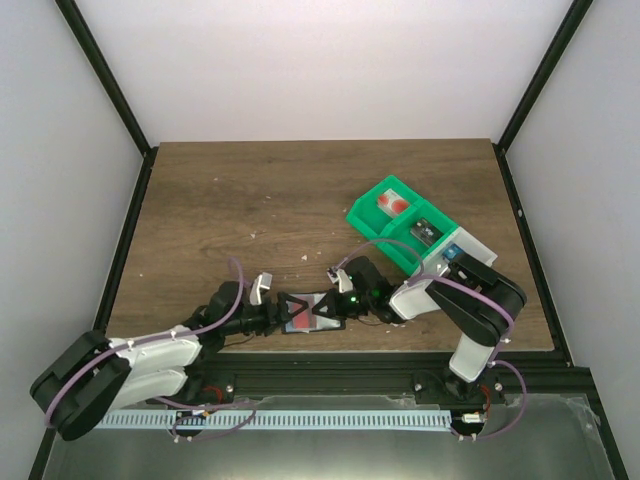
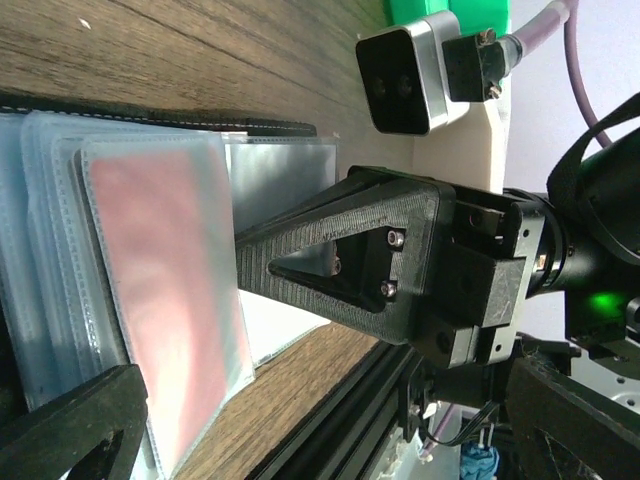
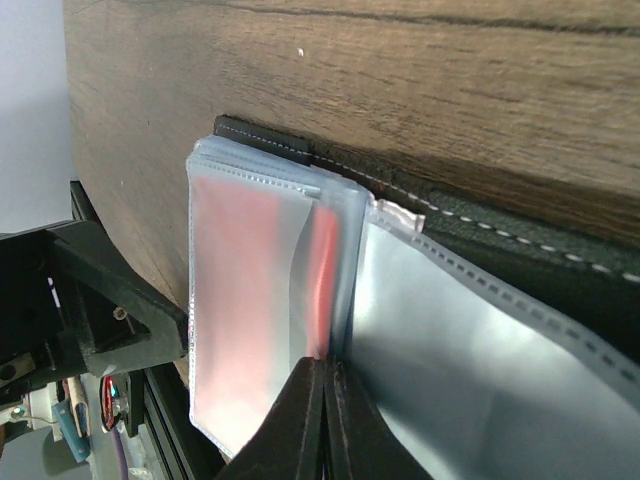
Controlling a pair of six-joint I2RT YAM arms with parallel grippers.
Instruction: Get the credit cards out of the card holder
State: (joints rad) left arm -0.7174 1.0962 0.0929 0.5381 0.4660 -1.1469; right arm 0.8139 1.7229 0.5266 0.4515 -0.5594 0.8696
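Open card holder (image 1: pixel 312 322) on table (image 1: pixel 250 200) front edge, between arms. Right gripper (image 3: pixel 322 375) pressed together on sleeve (image 3: pixel 300 260) with red credit card (image 3: pixel 240 300), likely to free it. Left gripper (image 1: pixel 300 313) at card holder, probably pinning; spread or not, cannot tell.

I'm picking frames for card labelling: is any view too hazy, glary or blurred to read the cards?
Top external: evenly lit and sharp, but the card holder is tiny. Left wrist: the credit card is a pink haze behind cloudy sleeves. Right wrist: the same milky haze over the card, table grain crisp, no strong glare.
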